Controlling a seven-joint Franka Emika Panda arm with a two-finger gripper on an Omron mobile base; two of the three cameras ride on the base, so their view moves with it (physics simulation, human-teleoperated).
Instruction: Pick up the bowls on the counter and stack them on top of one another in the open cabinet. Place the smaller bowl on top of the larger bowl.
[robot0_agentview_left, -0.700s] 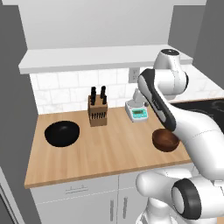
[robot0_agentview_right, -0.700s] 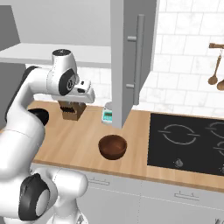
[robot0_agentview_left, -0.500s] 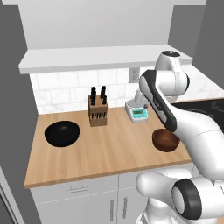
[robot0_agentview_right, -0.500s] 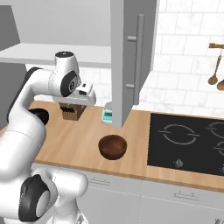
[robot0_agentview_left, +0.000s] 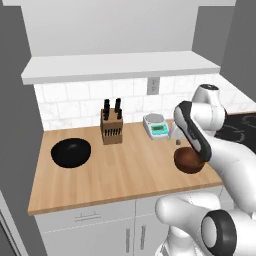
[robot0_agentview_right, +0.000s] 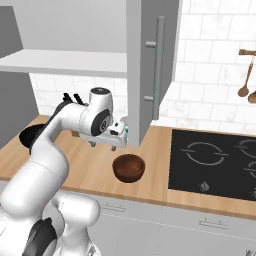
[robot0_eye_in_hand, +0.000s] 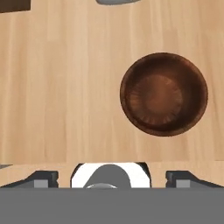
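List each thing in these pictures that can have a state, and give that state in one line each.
smaller bowl: upright, empty, on the counter.
larger bowl: upright, resting on the counter, untouched.
tool: above the counter near the smaller bowl, holding nothing; fingers wide apart.
open cabinet: door open, shelf holds no bowl yet.

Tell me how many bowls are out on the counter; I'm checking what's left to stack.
2. The larger bowl, black, sits near the counter's left end, left of the knife block. The smaller bowl, reddish-brown, sits near the right end, below the gripper.
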